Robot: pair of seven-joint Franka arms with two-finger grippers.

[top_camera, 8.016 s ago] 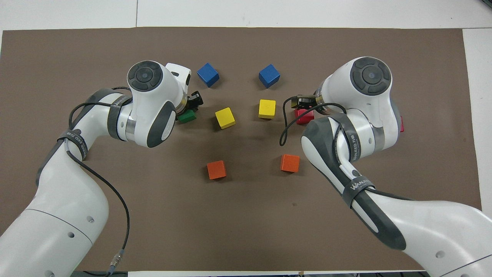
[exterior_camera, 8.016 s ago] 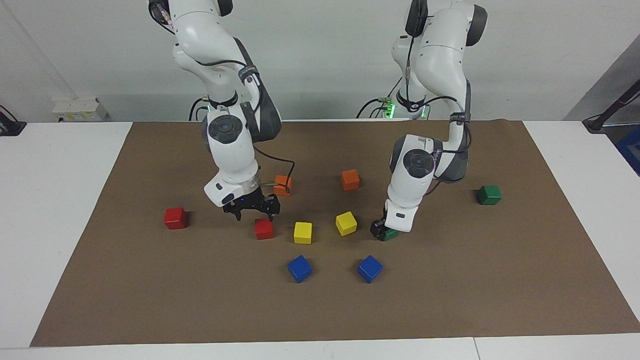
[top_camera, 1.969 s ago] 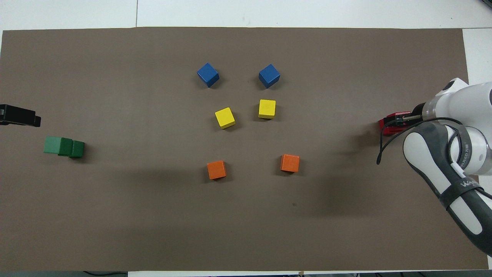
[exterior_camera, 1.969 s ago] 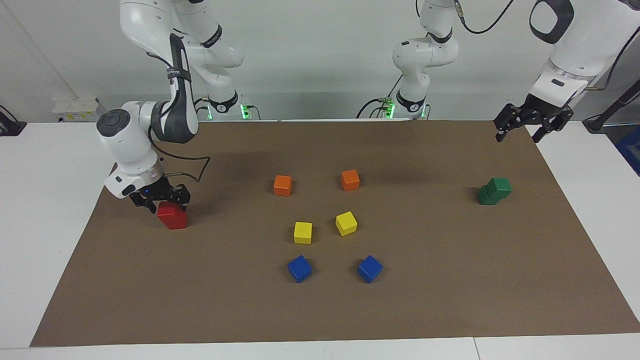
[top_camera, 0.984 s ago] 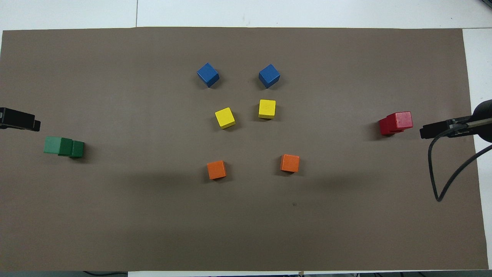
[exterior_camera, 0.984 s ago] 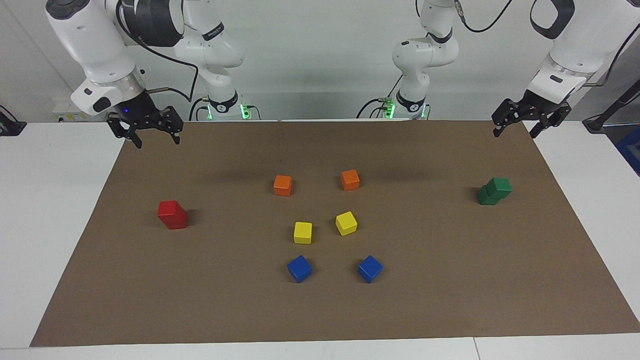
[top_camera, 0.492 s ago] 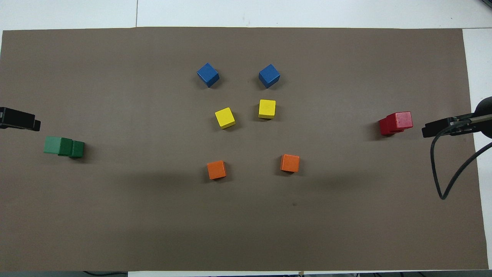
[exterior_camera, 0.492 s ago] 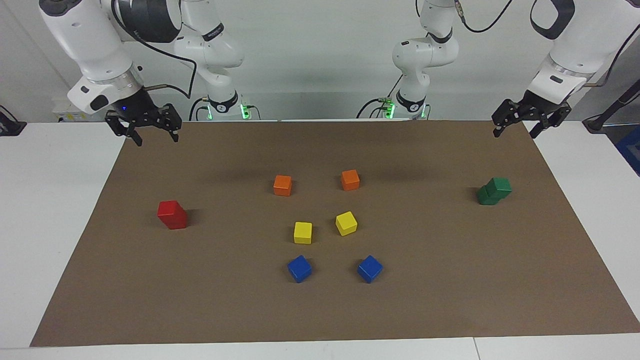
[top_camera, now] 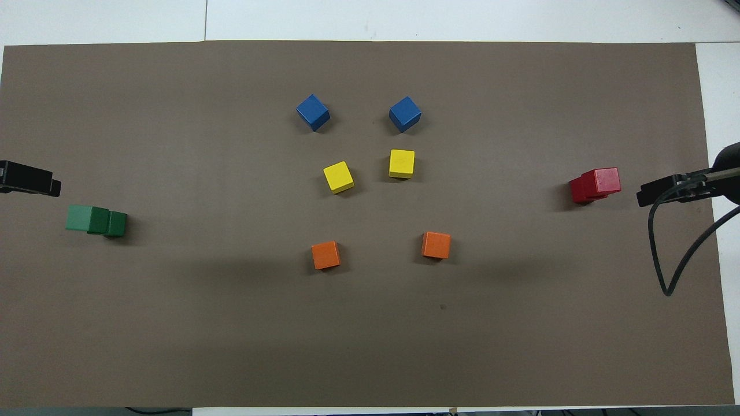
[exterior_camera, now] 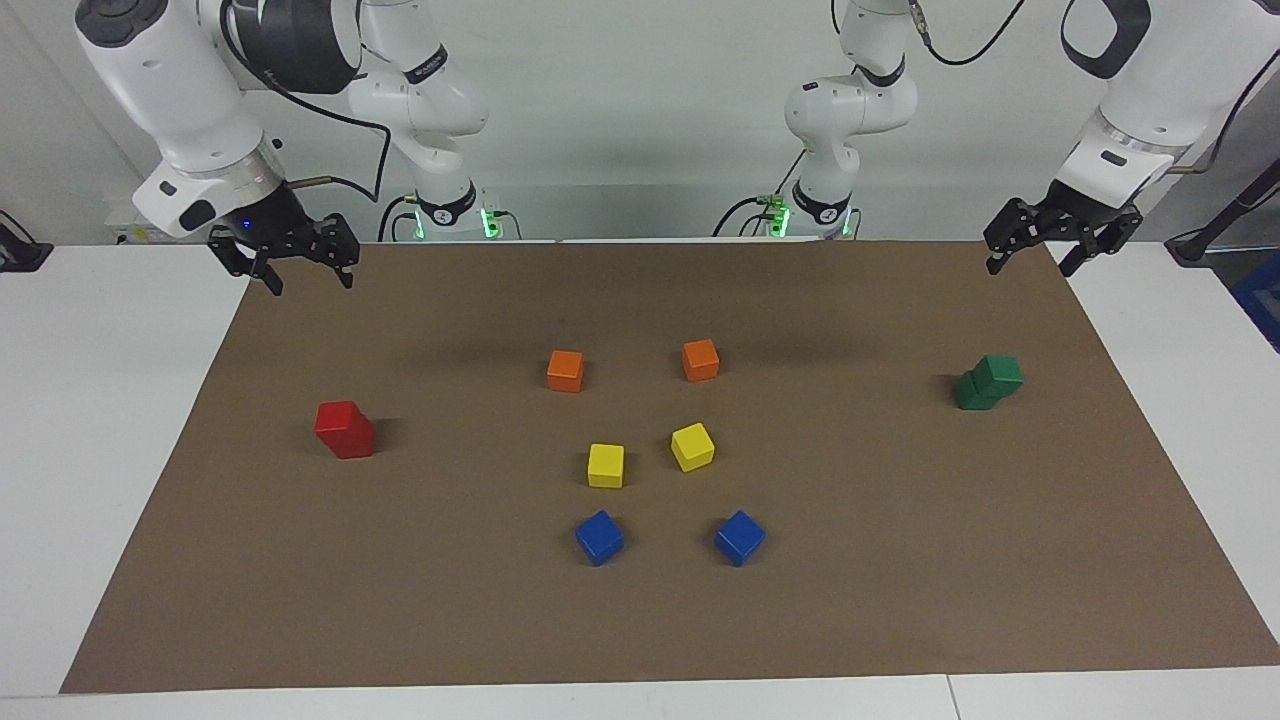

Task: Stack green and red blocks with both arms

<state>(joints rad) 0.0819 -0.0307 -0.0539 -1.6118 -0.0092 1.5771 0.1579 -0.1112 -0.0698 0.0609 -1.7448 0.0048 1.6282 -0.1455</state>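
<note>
Two red blocks (exterior_camera: pixel 345 430) stand stacked toward the right arm's end of the brown mat (exterior_camera: pixel 900 560), the upper one a little askew on the lower; the overhead view shows this red stack (top_camera: pixel 595 184) too. Two green blocks (exterior_camera: pixel 988 382) are stacked the same way toward the left arm's end, and the green stack (top_camera: pixel 95 219) also appears from overhead. My right gripper (exterior_camera: pixel 311 285) hangs open and empty, high over the mat's edge at its own end. My left gripper (exterior_camera: pixel 1027 266) hangs open and empty over the mat's edge at the left arm's end.
In the middle of the mat lie two orange cubes (exterior_camera: pixel 565 370), two yellow cubes (exterior_camera: pixel 605 465) and two blue cubes (exterior_camera: pixel 599 537), all single. White table (exterior_camera: pixel 110 420) borders the mat on both ends.
Each arm carried a block from mid-mat onto its mate at its own end. The right gripper let go of the upper red block and rose. Almost nothing moved in the last half second.
</note>
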